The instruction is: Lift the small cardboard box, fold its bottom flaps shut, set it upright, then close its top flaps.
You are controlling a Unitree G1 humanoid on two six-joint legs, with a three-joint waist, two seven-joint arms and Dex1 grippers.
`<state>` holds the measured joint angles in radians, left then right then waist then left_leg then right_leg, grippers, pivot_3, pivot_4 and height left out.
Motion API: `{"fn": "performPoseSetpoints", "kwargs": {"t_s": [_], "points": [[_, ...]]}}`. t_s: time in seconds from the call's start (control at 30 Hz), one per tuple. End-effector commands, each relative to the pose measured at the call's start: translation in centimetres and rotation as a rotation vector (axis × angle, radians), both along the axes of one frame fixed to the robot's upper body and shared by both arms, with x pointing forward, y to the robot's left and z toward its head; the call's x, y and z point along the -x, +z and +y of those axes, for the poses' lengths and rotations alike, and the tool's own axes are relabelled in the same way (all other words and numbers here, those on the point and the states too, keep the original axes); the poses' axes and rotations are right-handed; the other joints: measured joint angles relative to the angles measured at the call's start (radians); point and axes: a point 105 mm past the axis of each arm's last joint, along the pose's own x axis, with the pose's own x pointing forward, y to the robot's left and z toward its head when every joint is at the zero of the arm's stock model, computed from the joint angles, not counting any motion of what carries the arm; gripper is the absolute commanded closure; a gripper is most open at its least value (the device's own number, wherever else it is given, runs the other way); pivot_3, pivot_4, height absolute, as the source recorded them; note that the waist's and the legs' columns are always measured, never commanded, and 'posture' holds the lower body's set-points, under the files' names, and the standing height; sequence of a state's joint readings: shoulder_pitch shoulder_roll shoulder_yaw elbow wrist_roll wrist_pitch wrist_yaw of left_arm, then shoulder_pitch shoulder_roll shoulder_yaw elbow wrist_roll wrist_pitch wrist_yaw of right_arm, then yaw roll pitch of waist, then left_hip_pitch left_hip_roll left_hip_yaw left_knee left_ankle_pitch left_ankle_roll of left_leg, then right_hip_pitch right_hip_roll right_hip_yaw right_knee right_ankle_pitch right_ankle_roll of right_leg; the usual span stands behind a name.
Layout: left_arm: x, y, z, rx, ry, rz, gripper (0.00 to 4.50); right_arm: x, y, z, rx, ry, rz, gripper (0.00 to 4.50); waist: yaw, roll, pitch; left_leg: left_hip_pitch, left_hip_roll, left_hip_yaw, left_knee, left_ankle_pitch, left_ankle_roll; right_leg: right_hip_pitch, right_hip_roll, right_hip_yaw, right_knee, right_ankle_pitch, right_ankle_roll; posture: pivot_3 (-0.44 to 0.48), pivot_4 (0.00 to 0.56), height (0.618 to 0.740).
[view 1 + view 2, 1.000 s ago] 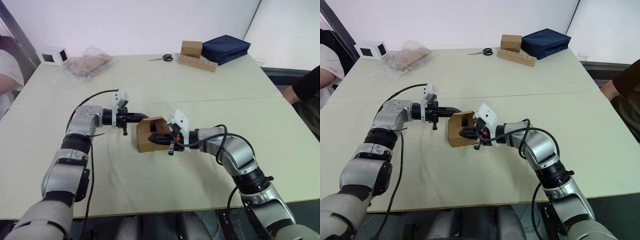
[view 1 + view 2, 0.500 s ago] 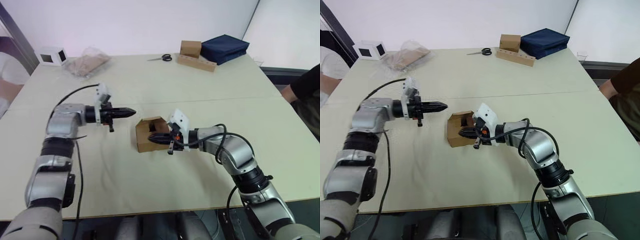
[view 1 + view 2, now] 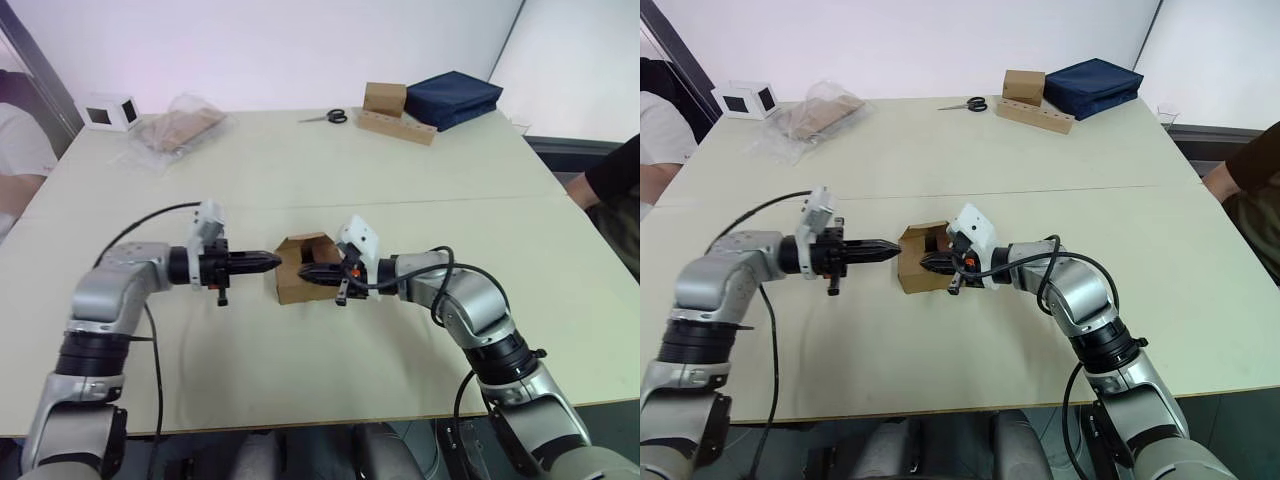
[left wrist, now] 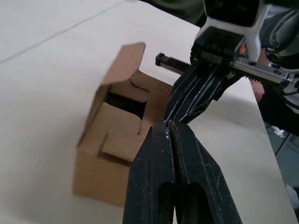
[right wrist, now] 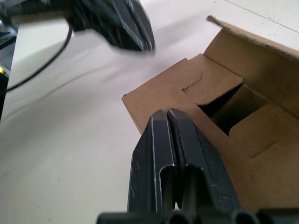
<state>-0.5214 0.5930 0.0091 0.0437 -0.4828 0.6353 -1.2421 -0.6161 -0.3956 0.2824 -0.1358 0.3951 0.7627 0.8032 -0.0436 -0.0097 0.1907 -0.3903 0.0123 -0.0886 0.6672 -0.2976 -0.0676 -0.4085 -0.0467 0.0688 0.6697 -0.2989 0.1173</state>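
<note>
Back at the small cardboard box [image 3: 298, 270], left gripper [image 3: 272, 262] (fingers pressed together) is just short of it.

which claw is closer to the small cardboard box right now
Right. The right claw is shut, its tips at the small cardboard box over the flaps. The left claw, also shut, points at the box's other side, just short of it.

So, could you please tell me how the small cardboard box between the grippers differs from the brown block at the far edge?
The small cardboard box sits mid-table with flaps partly open; the brown block is at the far edge, closed. Both shut grippers, left gripper and right gripper, point at the box; the block rests on a wooden strip. Both are brown.
</note>
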Motion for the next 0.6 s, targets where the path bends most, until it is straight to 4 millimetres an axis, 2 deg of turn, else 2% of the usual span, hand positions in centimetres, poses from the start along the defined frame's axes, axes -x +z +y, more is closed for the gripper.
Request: {"fn": "performPoseSetpoints", "kwargs": {"t_s": [0.03,0.23,0.37,0.47,0.6], "points": [[-0.3,-0.2,-0.4,-0.028,0.020,-0.056,4.42,-0.6,0.7,-1.2,0.010,-0.056,-0.024,4.50,0.000,0.000,0.000,0.000,0.000,0.000,0.000,0.000,0.000,0.000,0.000,0.000,0.000,0.000,0.000,0.000,0.150,0.740],[-0.4,-1.5,-0.5,-0.050,0.030,-0.046,4.42,-0.4,1.7,-1.7,-0.002,-0.063,-0.044,4.50,0.000,0.000,0.000,0.000,0.000,0.000,0.000,0.000,0.000,0.000,0.000,0.000,0.000,0.000,0.000,0.000,0.150,0.740],[-0.5,-1.2,-0.7,-0.040,0.038,-0.055,4.42,-1.0,5.2,-2.8,-0.087,-0.069,-0.085,4.50,0.002,0.000,0.000,0.000,0.000,0.000,0.000,0.000,0.000,0.000,0.000,0.000,0.000,0.000,0.000,0.000,0.150,0.740],[-0.6,-1.1,-0.8,-0.032,0.038,-0.058,4.42,-1.7,6.8,-3.2,-0.139,-0.083,-0.092,4.50,-0.001,0.000,0.000,0.000,0.000,0.000,0.000,0.000,0.000,0.000,0.000,0.000,0.000,0.000,0.000,0.000,0.150,0.740],[-0.7,-0.9,-0.9,-0.026,0.040,-0.064,4.42,-4.4,9.3,-3.5,-0.219,-0.124,-0.096,4.50,-0.002,0.000,0.000,0.000,0.000,0.000,-0.001,0.000,0.000,0.000,0.000,0.000,0.000,0.000,0.000,0.000,0.150,0.740]]}}
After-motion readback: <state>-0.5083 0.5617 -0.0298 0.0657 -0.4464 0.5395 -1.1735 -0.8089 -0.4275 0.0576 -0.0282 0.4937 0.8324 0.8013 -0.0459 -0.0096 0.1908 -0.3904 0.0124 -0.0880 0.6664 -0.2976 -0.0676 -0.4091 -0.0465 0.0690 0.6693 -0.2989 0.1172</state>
